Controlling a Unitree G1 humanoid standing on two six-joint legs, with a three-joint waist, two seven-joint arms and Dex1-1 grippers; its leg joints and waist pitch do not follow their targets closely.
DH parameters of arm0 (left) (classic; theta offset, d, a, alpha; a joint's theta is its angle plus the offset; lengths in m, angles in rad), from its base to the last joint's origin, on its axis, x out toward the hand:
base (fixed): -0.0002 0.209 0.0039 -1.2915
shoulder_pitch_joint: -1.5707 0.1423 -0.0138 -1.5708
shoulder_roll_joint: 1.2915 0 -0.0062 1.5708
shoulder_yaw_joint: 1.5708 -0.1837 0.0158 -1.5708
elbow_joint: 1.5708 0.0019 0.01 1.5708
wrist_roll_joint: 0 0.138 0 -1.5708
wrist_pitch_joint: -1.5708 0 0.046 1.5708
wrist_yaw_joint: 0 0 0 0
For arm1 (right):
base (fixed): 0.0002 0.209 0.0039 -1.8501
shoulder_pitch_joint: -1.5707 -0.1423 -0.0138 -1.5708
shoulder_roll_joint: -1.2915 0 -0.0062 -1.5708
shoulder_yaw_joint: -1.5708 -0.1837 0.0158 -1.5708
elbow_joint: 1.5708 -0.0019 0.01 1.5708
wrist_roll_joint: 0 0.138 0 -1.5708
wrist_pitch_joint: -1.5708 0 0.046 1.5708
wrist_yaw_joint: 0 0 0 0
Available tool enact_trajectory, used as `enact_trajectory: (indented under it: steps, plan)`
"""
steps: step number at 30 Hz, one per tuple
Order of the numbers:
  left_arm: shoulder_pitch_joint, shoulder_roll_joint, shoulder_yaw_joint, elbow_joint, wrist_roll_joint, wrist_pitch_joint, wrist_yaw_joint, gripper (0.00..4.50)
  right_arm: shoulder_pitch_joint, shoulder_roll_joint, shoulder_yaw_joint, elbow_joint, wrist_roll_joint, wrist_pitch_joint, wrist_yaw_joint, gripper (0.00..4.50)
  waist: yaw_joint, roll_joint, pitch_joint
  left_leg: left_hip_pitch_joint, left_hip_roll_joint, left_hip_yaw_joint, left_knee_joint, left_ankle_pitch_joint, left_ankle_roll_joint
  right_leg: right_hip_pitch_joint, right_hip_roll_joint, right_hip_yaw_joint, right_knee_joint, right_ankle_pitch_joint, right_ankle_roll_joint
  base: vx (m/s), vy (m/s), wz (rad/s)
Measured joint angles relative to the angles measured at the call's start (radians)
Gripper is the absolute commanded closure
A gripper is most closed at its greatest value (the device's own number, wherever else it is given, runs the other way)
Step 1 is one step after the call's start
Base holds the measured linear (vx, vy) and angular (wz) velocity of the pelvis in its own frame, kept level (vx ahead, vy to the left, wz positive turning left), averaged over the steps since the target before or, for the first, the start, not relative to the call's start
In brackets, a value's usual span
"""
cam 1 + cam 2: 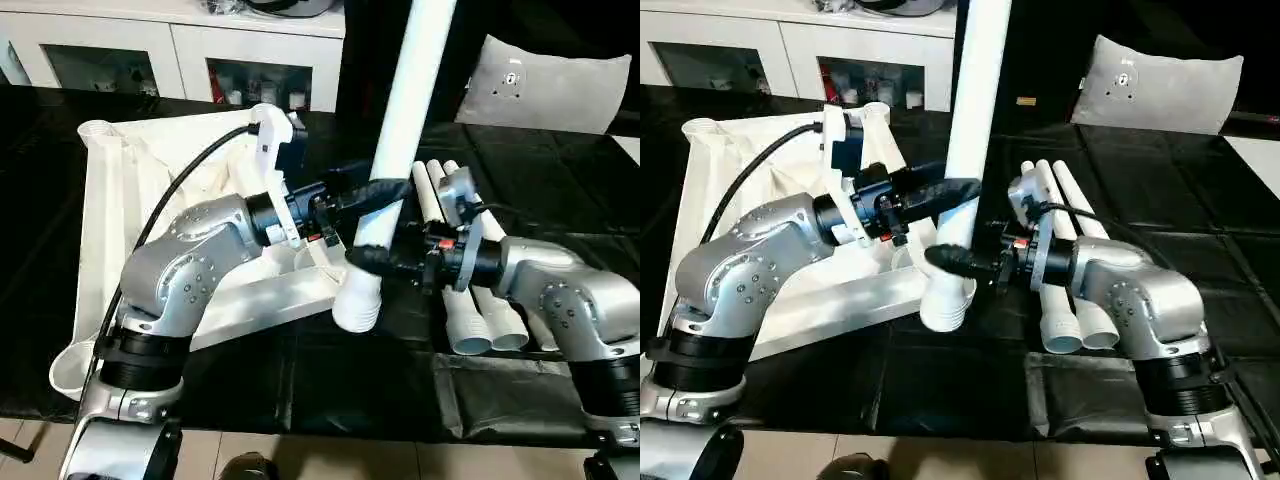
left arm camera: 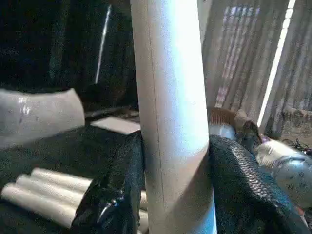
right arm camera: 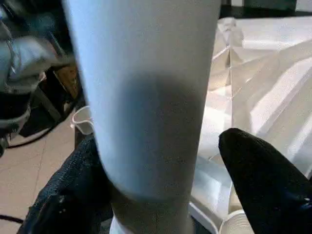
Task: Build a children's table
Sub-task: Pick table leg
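**Leg held upright at the corner of the upturned top**

On the left, the white table top [image 1: 150, 200] lies upside down on the black worktop [image 1: 560, 190], its ribbed underside up and round sockets at its corners. The left pincer [image 1: 362, 196] reaches across it and is clamped on a white leg [image 1: 405, 120], one black finger on each side of the tube, as the left wrist view shows. The leg stands nearly upright, leaning a little, its wide ribbed end [image 1: 357, 305] down just off the top's near right corner. Lower on the same leg, the right pincer [image 1: 952, 258] comes in from the right; its fingers [image 3: 263, 180] stand wide, and a gap shows at one side, so it seems to cradle more than clamp.

Risks, as I judge them: the leg is long and held low, so it could swing or slip through the left grip if the arms move out of step. Whether the wide end sits over a socket cannot be told; pressed down askew, it could jam on the rim or push the top along the worktop.

Count: one table top, one leg in hand, and three more legs [image 1: 470, 300] lying side by side at the right, four legs in all. Two pincers.
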Motion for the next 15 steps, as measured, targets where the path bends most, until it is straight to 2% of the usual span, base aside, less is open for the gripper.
enact_trajectory:
  steps: [1, 8, 10, 11, 15]
  plan:
    - [0.000, 0.000, 0.000, 0.000, 0.000, -0.001, -0.003, 2.73, 0.000, 0.000, 0.002, 0.004, -0.001, -0.001, 0.003, 0.86, 0.000, 0.000, 0.000, 0.000, 0.000, 0.000, 0.000, 0.000, 0.000, 0.000, 0.000, 0.000, 0.000, 0.000, 0.000, 0.000, 0.000, 0.00]
    - [0.000, 0.004, -0.007, 0.000, 0.001, -0.001, -0.023, 2.73, 0.000, 0.000, 0.026, 0.020, -0.002, -0.020, 0.028, 1.66, 0.000, 0.000, 0.000, 0.000, 0.000, 0.001, 0.000, 0.000, 0.001, 0.000, 0.000, 0.000, 0.000, 0.000, 0.000, 0.000, 0.000, 0.00]
    - [0.000, 0.006, -0.010, 0.000, 0.001, -0.005, -0.024, 2.73, 0.000, 0.001, 0.028, 0.020, -0.001, -0.020, 0.038, 1.71, 0.000, 0.000, 0.000, 0.000, 0.000, 0.001, 0.000, 0.000, 0.001, 0.000, -0.001, 0.000, 0.000, 0.000, 0.000, 0.000, 0.000, 0.00]
    - [0.000, 0.006, -0.011, 0.000, 0.002, -0.009, -0.026, 2.73, 0.000, 0.002, 0.028, 0.020, -0.001, -0.020, 0.042, 1.93, 0.000, 0.000, 0.000, 0.000, 0.000, 0.001, 0.000, 0.000, 0.001, 0.000, -0.001, 0.000, 0.000, 0.000, 0.000, 0.000, 0.000, 0.00]
    - [0.000, 0.006, -0.013, 0.001, 0.004, -0.012, -0.027, 2.73, 0.000, 0.002, 0.028, 0.020, -0.001, -0.020, 0.052, 2.23, 0.000, 0.000, 0.000, 0.000, 0.000, 0.001, 0.000, 0.000, 0.001, 0.000, -0.001, 0.000, 0.000, 0.000, 0.000, 0.000, 0.000, 0.00]
